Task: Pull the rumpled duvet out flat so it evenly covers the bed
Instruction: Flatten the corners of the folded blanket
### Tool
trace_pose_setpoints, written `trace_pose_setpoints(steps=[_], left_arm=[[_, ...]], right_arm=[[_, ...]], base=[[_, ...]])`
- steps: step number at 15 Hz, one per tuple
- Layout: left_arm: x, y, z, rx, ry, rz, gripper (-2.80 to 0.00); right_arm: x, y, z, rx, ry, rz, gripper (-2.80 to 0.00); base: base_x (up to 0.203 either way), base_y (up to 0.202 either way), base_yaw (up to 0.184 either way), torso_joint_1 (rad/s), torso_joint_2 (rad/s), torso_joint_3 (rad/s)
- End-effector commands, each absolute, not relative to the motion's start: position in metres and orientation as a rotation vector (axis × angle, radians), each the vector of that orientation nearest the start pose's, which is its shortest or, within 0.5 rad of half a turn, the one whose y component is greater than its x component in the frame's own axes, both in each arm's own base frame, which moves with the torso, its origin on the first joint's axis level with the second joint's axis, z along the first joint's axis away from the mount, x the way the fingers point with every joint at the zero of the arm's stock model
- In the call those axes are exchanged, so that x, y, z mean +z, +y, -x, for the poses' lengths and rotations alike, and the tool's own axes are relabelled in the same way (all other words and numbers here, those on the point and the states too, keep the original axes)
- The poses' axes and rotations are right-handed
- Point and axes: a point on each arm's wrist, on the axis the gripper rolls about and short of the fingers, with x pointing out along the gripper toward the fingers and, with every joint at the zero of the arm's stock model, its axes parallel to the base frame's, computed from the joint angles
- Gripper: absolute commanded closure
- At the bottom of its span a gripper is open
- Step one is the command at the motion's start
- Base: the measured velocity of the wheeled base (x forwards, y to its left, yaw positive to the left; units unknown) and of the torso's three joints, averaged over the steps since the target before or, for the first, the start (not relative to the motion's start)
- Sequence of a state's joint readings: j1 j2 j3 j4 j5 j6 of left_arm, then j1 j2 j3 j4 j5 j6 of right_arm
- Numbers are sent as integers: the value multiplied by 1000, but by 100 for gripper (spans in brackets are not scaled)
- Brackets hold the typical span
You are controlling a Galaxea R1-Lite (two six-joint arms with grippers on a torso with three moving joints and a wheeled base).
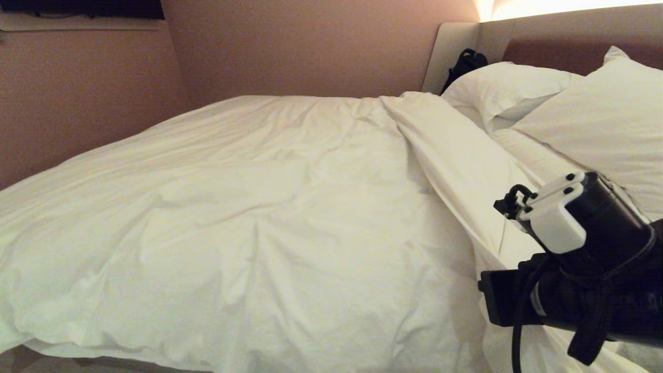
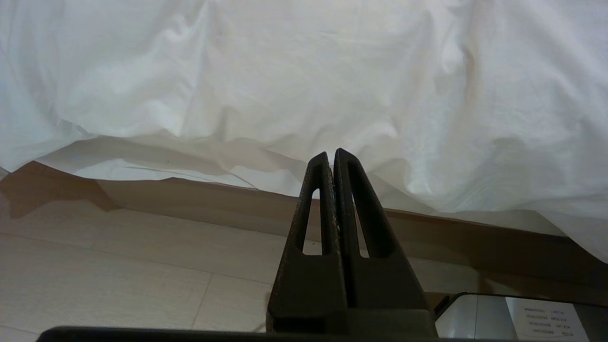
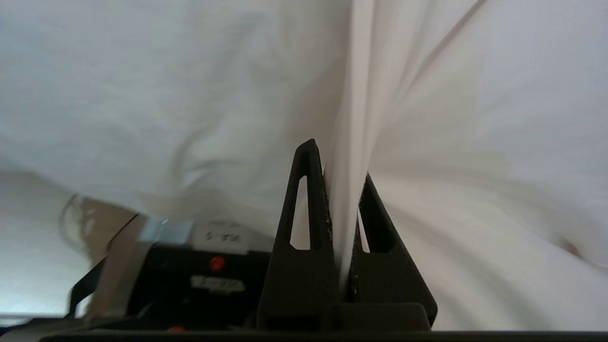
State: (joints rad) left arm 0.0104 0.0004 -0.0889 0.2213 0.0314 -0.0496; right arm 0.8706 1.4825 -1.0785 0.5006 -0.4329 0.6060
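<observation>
The white duvet [image 1: 259, 207] lies creased over most of the bed, with a thick folded edge [image 1: 445, 150] running from the far side toward my right arm [image 1: 585, 243] at the near right. In the right wrist view my right gripper [image 3: 339, 161] is shut on a taut ridge of the duvet [image 3: 190, 95]; its fingers are hidden in the head view. My left gripper [image 2: 331, 154] is shut on nothing and hangs low beside the bed, pointing at the duvet's overhanging hem [image 2: 304, 71] above the bed's base [image 2: 190, 199]. The padded headboard [image 1: 544, 46] stands at the far right.
Two plump white pillows [image 1: 595, 119] [image 1: 507, 83] lean at the headboard, with bare sheet [image 1: 533, 155] in front of them. A black object [image 1: 466, 62] sits at the headboard's corner. A pinkish wall [image 1: 77, 103] runs along the bed's far side. Pale floor tiles [image 2: 118, 266] lie below.
</observation>
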Motion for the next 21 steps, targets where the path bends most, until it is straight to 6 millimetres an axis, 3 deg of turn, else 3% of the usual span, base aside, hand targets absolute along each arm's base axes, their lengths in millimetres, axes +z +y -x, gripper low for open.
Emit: trace_pose_setpoints(steps=[1,9,10,13,16,19,21], left_arm=[[77,0,31,46,132,49,0],[77,0,31,46,132,49,0],[77,0,31,46,132,49,0],[77,0,31,46,132,49,0],[77,0,31,46,132,49,0],[77,0,31,46,132,49,0],[77,0,31,46,132,49,0]], right_arm=[[219,172,-156,202,832,-27,0],[187,190,-172,167,901,26,0],[187,190,-172,168,904,27,-280],[195,184,-168,177,885,12,-280],[223,168,-153,219,803,-46,-280],[255,138,-134,243,709,-111,-280],[264,111,-126,182,690,-136,-280]], base=[[0,0,0,0,0,0],[0,0,0,0,0,0],[0,0,0,0,0,0],[0,0,0,0,0,0],[0,0,0,0,0,0],[0,0,0,0,0,0],[0,0,0,0,0,0]])
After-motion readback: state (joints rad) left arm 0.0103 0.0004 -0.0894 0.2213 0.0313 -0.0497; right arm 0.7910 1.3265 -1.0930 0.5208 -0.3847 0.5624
